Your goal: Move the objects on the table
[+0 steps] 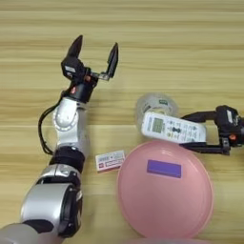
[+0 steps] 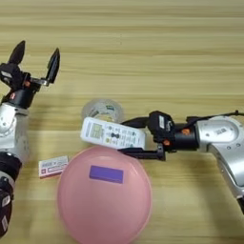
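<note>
Background: pale wooden plank surface [image 1: 157, 43] with lengthwise grain fills the frame; lighting appears even, apparently from overhead.
</note>
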Controlling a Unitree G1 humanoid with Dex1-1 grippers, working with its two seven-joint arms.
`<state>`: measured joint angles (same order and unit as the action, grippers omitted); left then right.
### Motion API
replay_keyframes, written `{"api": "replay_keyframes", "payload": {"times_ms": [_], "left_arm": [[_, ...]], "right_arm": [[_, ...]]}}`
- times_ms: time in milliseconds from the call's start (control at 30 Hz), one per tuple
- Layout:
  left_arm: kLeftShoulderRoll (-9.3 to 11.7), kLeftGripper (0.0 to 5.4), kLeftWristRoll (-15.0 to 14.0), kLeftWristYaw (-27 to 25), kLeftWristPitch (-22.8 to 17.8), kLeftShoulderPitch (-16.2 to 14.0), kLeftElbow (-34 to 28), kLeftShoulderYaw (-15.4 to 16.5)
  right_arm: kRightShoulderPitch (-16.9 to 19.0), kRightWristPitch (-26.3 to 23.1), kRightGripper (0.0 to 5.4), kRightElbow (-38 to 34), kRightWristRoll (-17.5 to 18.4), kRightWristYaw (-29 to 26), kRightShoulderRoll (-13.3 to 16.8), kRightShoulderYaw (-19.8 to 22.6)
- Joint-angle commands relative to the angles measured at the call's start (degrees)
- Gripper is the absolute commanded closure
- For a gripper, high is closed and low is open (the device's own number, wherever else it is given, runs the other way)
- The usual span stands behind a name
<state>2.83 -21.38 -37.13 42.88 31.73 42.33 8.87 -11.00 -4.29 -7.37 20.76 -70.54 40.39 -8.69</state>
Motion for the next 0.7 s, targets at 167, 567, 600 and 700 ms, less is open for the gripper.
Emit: {"api": "replay_keyframes", "payload": {"times_ms": [167, 567, 600, 700], "left_arm": [[6.0, 0.00, -16.2, -20.0, -21.7, -7.8, -21.5, -2.2], [12.0, 0.00, -6.9, -34.3, -26.4, -16.2, -32.9, -15.9], [11.9, 0.00, -6.7, -34.7, -26.5, -16.3, -32.9, -16.4], [11.9, 0.00, -6.1, -36.1, -26.5, -16.9, -33.7, -18.2]], "right_arm": [[-1.2, 0.1, 2.53, 1.3, 1.5, -1.2, -0.4, 1.2], [-2.0, -0.8, 2.53, 0.2, 3.1, -1.6, -0.9, 1.7], [-2.2, -1.0, 2.53, 0.0, 3.3, -1.5, -1.0, 1.7], [-2.6, -1.4, 2.53, -0.5, 4.0, -1.5, -1.1, 1.7]]}}
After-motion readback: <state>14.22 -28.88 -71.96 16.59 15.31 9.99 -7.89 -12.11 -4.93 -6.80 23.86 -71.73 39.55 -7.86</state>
